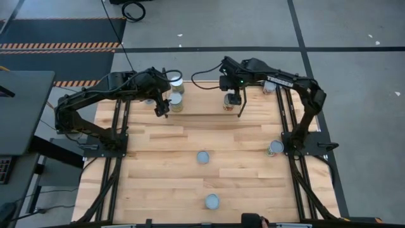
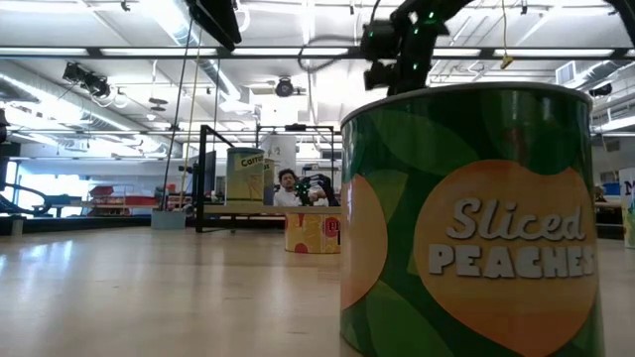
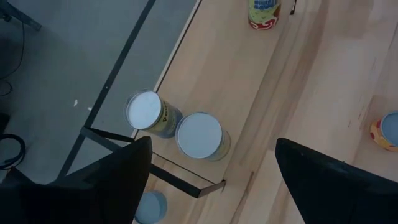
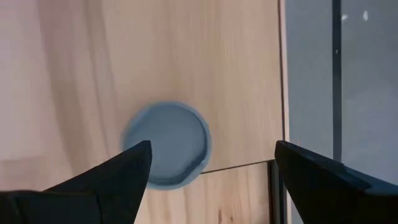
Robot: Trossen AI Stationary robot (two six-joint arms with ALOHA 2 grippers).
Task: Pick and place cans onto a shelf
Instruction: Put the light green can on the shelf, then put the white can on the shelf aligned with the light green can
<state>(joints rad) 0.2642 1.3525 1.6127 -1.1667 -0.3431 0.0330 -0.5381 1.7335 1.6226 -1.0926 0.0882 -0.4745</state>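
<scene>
Both arms' fingers are spread wide and empty: the right gripper (image 4: pixel 208 180) hangs over a blue-grey can (image 4: pixel 166 144) on the shelf (image 1: pixel 202 114) (upper middle of the high view), the left gripper (image 3: pixel 211 180) above two cans (image 3: pixel 199 135). Pale wooden counter (image 1: pixel 164 183); grey floor (image 1: pixel 354 31) around.

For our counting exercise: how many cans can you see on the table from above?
8: a white-topped can and another by the left pincer; one partly behind the left arm; one below the right pincer; one beside the right arm; one at the right edge; two mid-table. The arms may hide more.
</scene>
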